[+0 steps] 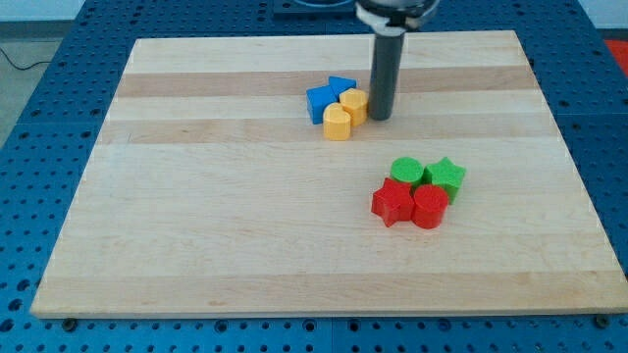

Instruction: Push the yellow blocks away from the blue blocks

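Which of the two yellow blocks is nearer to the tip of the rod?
The upper yellow block, which sits right beside my tip on its left. The other yellow block lies lower and further to the view's left.

My tip (381, 117) on counter (196, 226), touching yellow block (355, 102) on its view-right side; yellow heart block (337, 123) lower left, blue blocks (322, 102) (341, 86) further left; red/green cluster well below-right

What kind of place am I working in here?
Likely a robotics lab bench: a wooden board lies on a blue perforated table, with small coloured blocks for pushing. My tip stands right of the yellow blocks.
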Robot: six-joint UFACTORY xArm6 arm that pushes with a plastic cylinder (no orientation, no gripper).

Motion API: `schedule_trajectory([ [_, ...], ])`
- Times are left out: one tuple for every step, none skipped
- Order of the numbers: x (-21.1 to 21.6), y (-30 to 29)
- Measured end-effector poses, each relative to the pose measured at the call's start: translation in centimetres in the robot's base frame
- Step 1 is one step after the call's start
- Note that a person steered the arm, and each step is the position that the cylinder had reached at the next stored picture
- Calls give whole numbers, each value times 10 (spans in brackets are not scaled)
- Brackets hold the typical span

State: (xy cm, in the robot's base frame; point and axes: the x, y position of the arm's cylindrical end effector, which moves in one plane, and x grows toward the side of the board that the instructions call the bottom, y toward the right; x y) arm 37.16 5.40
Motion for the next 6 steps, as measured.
schedule_trajectory([
  [7,-5],
  [-1,32],
  [-28,41],
  [-50,40],
  [-44,14],
  [-18,-20],
])
